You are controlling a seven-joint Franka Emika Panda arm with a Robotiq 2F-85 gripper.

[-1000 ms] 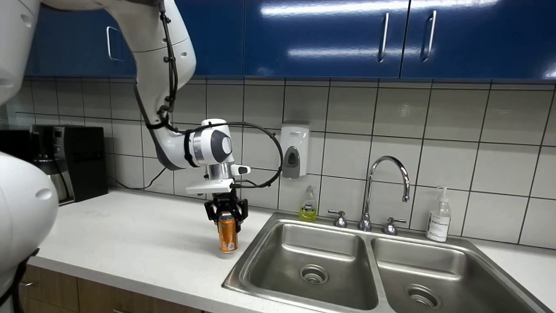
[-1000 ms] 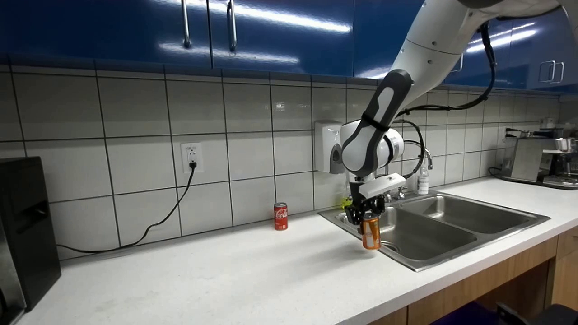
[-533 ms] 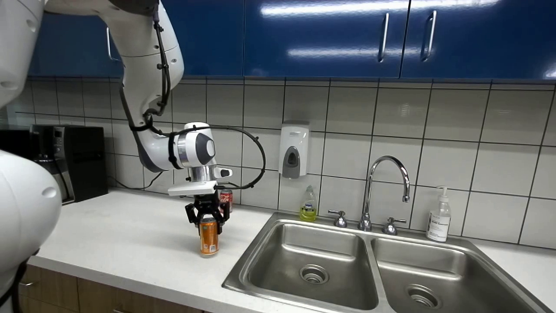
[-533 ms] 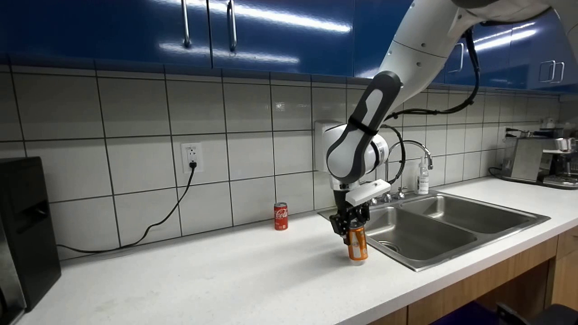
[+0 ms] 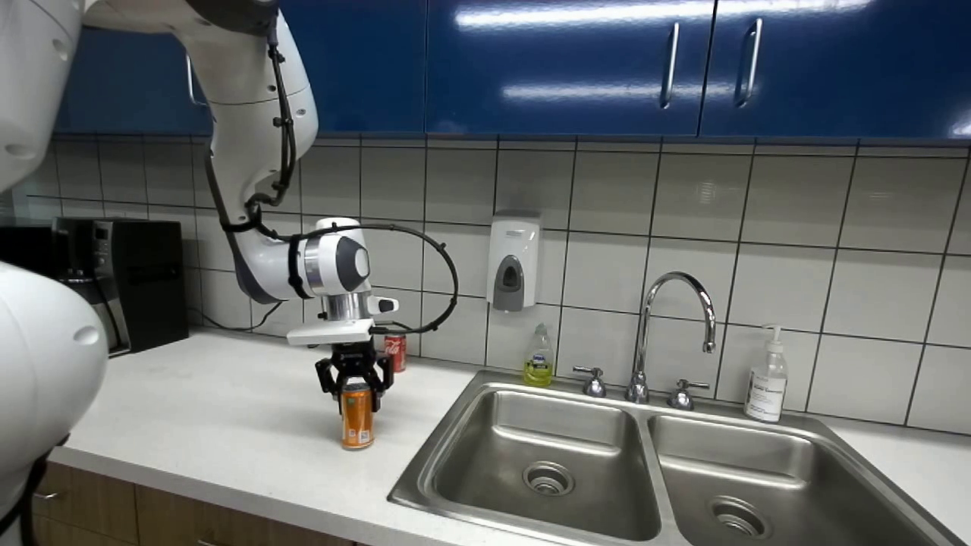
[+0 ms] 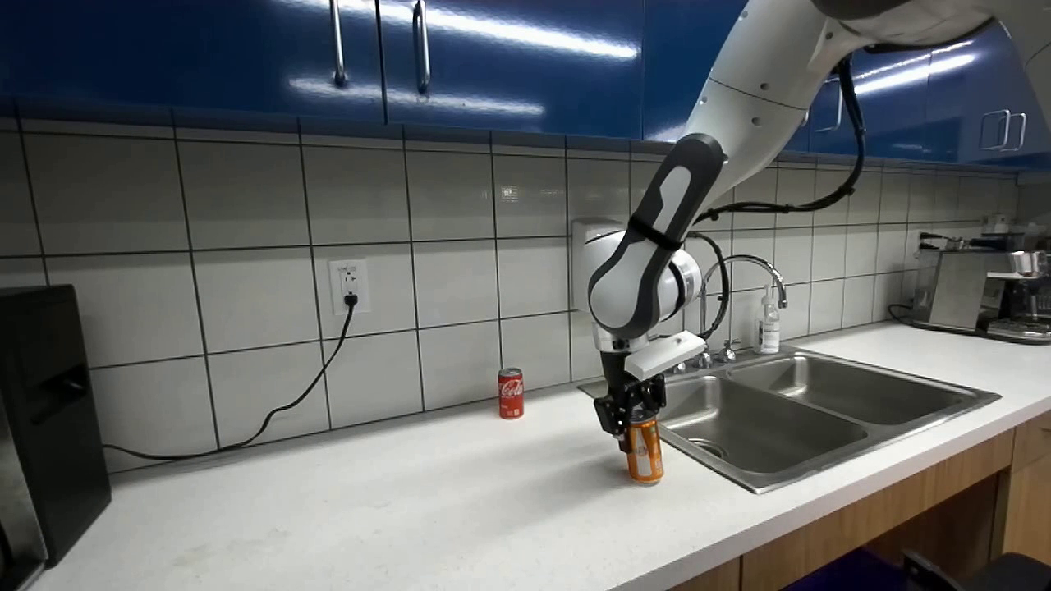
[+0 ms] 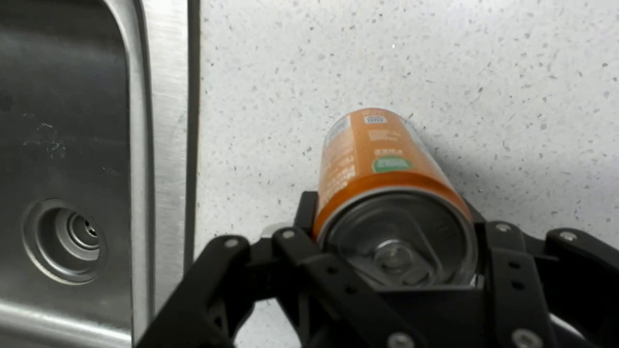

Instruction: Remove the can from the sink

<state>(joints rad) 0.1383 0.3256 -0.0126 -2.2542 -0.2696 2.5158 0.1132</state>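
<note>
Black claw [image 5: 358,403] grips slim orange metal can [image 7: 389,179]; opening before can sits flat on white speckled bench [image 7: 271,121] could topple it.

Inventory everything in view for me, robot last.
Counter: 1, white, along wall
Sink: 1, grey, in counter
Drink can: 1, orange, beside sink
Cola can: 1, red, by wall
Faucet: 1, chrome, sink's rear
Taps: 2, chrome, flanking faucet
Bottles: 2, yellow and clear, sink's rear
Dispenser: 1, white, wall
Outlet: at least 1, white, wall
Cabinets: several, blue, overhead
Drawers: several, brown, below counter
Appliances: at least 2, black and silvery, counter
Arm: 1, white, over counter
Fingers: 2, black, around drink can
</note>
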